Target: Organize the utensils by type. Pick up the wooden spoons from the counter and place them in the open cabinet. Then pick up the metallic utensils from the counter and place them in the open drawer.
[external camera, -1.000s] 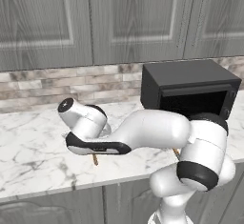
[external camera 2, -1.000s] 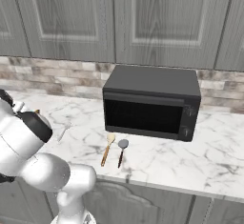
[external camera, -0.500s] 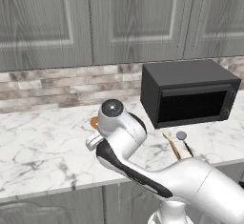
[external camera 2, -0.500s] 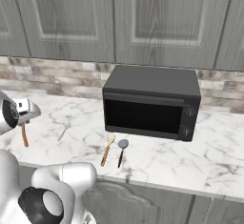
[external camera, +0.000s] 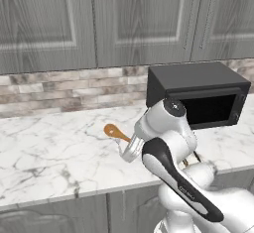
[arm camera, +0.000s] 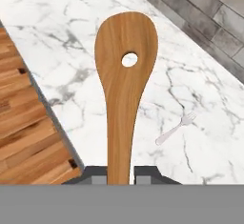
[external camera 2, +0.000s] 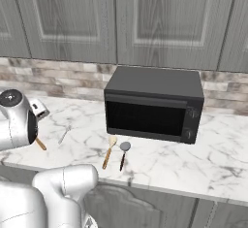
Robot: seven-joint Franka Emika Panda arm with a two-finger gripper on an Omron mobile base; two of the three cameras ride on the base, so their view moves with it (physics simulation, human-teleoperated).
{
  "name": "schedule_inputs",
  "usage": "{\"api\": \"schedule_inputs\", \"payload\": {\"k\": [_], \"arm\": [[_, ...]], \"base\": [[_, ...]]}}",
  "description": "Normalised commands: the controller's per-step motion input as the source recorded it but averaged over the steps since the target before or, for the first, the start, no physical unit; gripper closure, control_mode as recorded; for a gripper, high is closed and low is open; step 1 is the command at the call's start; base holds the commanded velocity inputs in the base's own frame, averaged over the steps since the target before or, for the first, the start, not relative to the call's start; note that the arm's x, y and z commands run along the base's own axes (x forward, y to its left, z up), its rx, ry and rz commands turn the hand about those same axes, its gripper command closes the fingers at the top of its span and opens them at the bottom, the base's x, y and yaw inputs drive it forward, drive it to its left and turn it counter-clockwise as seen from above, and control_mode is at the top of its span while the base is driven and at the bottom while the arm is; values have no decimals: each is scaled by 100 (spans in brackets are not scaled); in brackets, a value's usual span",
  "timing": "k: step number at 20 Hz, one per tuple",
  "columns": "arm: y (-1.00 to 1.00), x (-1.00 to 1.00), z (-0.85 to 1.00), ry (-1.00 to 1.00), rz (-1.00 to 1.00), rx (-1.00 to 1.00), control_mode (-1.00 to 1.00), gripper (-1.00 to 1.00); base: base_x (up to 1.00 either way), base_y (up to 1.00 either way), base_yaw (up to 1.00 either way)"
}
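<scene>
My gripper (arm camera: pixel 119 175) is shut on the handle of a wooden spoon (arm camera: pixel 125 75) with a small hole in its head, held above the marble counter (arm camera: pixel 200 156). From the left base that spoon (external camera: pixel 113 131) sticks out up-left from the gripper (external camera: pixel 130 147). A thin silver fork (arm camera: pixel 176 127) lies on the counter beyond it, also the fork (external camera 2: pixel 63 136) left of the oven. A second wooden spoon (external camera 2: pixel 109 152) and a dark-handled metal spoon (external camera 2: pixel 123 153) lie side by side before the black oven (external camera 2: pixel 152 103).
Grey upper cabinet doors (external camera: pixel 139 19) above the brick backsplash are shut. The counter's front edge (arm camera: pixel 52 118) runs below the held spoon, with wooden floor (arm camera: pixel 28 123) beyond it. My own arm (external camera: pixel 173 177) hides part of the counter in front of the oven.
The arm has swung up from low over the counter and turned rightward, carrying the wooden spoon off the marble. The other utensils have stayed put.
</scene>
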Motion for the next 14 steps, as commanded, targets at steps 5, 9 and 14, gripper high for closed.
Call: {"api": "schedule_inputs", "payload": {"k": [5,9,14], "arm": [[-34,-46,48,0,35,-19,-100,100],[-36,-46,37,0,22,-28,-100,100],[-41,-44,24,0,8,-26,-100,100]], "base": [[0,0,0],[0,0,0],[0,0,0]]}}
